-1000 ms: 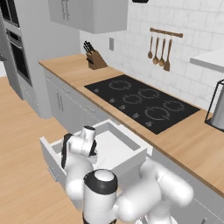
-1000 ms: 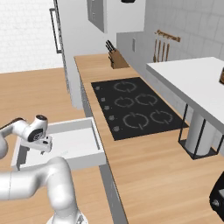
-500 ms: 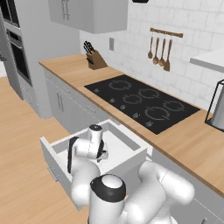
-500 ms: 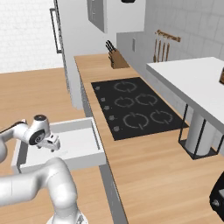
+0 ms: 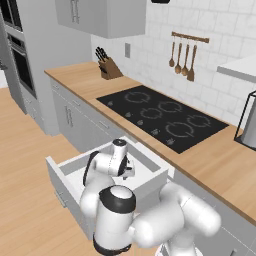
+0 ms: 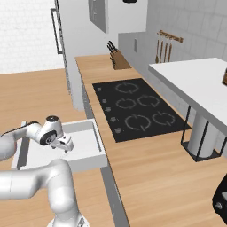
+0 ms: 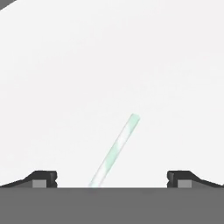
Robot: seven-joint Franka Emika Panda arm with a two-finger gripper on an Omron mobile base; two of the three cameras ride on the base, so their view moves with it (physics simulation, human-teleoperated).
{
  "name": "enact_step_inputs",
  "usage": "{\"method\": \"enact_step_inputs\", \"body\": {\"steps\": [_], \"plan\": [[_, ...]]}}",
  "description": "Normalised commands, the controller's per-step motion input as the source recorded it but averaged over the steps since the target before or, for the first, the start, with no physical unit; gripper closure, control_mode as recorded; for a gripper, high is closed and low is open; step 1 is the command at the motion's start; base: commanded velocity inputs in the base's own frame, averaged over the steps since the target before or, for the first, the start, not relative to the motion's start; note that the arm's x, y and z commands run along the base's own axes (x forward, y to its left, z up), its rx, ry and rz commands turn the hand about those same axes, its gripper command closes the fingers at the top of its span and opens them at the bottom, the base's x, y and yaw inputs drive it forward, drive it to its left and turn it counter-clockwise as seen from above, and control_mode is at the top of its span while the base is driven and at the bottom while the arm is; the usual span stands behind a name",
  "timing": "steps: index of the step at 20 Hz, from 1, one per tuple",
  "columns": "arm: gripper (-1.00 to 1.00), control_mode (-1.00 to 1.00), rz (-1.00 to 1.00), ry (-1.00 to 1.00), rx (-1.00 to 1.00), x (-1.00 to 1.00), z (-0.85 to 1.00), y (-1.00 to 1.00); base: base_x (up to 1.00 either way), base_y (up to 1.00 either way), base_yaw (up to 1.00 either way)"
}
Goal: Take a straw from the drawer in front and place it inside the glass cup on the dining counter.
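Hovering over the open drawer (image 5: 150, 182), the gripper (image 7: 111, 179) has jaws spread wide, gripping nothing. Straw (image 7: 116, 150) lies between the fingertips, pointing toward 1 o'clock.

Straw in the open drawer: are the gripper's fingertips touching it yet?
Apart. In the hand view the straw lies on the drawer floor between the wide-open fingertips, clear space either side.

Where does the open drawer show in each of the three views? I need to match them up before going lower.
Left base view: drawer at lower centre, pulled out below the wood counter, arm over it.
Right base view: drawer at lower left, in front of the cooktop.
Hand view: its pale floor spans the picture, straw lying on it.
Shared landmark: the black cooktop, just beyond the drawer.
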Motion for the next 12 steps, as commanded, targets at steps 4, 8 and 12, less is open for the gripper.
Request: {"method": "enact_step_inputs", "body": {"steps": [4, 8, 12], "plan": [[-1.0, -1.0, 0.0, 0.07, 0.02, 0.03, -0.13, -0.28, 0.0, 0.0, 0.0], [-1.0, -1.0, 0.0, 0.06, 0.03, 0.0, -0.29, -0.13, 0.0, 0.0, 0.0], [-1.0, -1.0, 0.0, 0.04, 0.03, 0.04, -0.34, 0.0, 0.0, 0.0, 0.0]]}}
